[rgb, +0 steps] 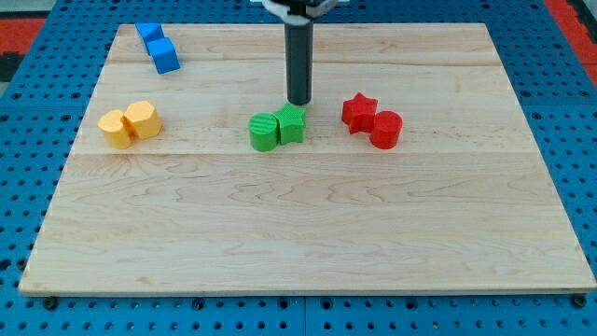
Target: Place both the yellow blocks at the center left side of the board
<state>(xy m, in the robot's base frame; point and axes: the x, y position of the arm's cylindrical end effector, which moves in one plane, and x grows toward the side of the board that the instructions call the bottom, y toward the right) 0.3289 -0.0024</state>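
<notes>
The yellow blocks, a yellow heart and a yellow hexagon [143,119], are sitting touching each other at the middle left of the frame on the worktop [298,233], so the task is looking finished. There is no claw showing; my tip [298,102] is moving mid-frame, just above the green blocks [277,127], well apart from the yellows. Blue blocks [158,48] are lying upper left, red blocks [371,120] right of centre.

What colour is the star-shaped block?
The star block is red, touching a red cylinder; it shows in the camera view, at the view's right.
</notes>
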